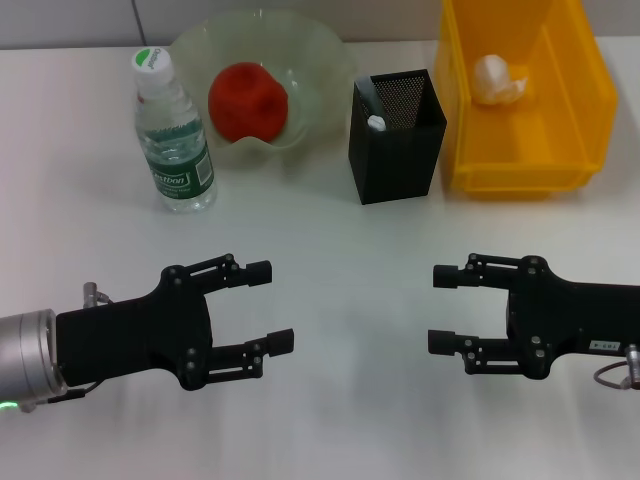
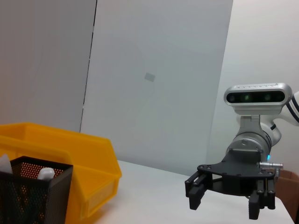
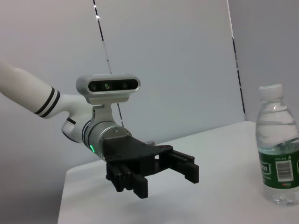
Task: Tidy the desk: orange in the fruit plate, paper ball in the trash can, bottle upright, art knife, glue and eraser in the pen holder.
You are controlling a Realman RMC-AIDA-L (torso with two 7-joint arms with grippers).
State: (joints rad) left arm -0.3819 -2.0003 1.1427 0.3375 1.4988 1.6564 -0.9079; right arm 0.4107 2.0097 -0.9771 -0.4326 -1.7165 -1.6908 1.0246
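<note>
Both grippers hover over the near half of the tabletop (image 1: 330,420), facing each other across its middle. The left gripper (image 1: 272,305) and the right gripper (image 1: 441,309) each have fingers spread apart and grip nothing.

All task items lie toward the far edge, beyond both sets of fingers:
- The orange (image 1: 248,100) sits in the plate (image 1: 320,60).
- The bottle (image 1: 172,135) stands upright, long axis vertical, nearer the left gripper.
- The paper ball (image 1: 497,80) lies in the yellow bin (image 1: 520,170) near the far right corner.
- The pen holder (image 1: 397,140) stands between plate and bin; a white-tipped item (image 1: 376,123) shows inside.

No loose item is visible on the tabletop, so the task appears complete.
</note>
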